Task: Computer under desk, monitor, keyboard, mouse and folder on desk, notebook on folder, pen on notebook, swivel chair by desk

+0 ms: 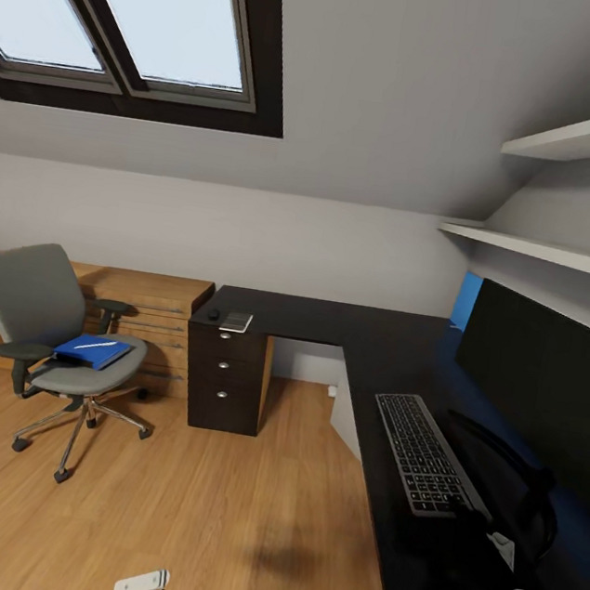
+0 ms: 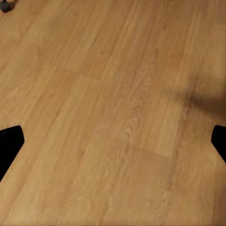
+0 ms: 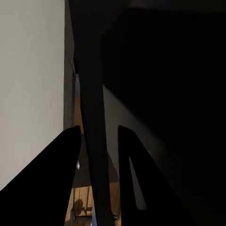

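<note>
Head view: folder (image 1: 92, 352) with pen (image 1: 96, 343) on swivel chair (image 1: 47, 326), well apart from desk (image 1: 391, 346). Left hand (image 2: 113, 141) spread wide, empty; right hand (image 3: 99, 155) closed on keyboard. Next: set keyboard down on desk by monitor.

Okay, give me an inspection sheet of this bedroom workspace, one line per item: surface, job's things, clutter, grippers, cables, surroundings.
Surface: black L-shaped desk, three knobbed drawers at its left end.
Job's things: monitor on the desk, keyboard held in front of it; notebook and small dark mouse above the drawers; blue folder with pen on the swivel chair, which stands apart from the desk.
Clutter: nothing seen.
Grippers: left gripper open over bare floor; right gripper holding the keyboard.
Cables: nothing seen.
Surroundings: wooden floor, skylight, wall shelves, light wooden cabinet.
</note>
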`<state>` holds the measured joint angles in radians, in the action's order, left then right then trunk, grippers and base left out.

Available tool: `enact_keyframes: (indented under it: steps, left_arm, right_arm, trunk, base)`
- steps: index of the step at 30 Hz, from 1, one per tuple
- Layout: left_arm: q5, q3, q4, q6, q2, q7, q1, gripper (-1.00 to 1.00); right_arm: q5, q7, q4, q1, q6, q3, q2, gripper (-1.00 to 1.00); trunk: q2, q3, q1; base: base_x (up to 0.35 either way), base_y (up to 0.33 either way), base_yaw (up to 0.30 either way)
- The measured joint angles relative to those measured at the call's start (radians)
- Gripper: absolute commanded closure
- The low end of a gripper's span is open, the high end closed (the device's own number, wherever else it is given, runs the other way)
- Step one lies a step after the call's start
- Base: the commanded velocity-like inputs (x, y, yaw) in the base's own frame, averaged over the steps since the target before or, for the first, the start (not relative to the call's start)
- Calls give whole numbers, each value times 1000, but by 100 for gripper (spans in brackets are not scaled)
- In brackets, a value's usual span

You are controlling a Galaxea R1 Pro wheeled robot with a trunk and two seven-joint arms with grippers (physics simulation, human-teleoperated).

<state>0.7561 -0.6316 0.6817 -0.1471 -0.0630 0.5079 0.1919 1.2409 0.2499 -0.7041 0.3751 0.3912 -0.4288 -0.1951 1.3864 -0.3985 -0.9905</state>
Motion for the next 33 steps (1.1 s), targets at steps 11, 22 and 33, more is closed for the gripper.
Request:
enact_keyframes:
  steps: [11,22,33]
  left_arm:
    - [0,0,0,0,0,-1,0,-100]
    - [-1,0,0,0,0,1,0,-100]
    - [-3,0,0,0,0,-1,0,-100]
  right_arm:
    - [-5,-1,1,0,-3,-41,0,100]
    - [-3,-1,1,0,-2,-41,0,100]
    - [-4,-1,1,0,-3,-41,0,100]
  trunk:
    - [0,0,0]
    - [0,0,0]
    - [0,0,0]
  base:
    - [0,0,0]
    - [-18,0,0]
    - [-118,0,0]
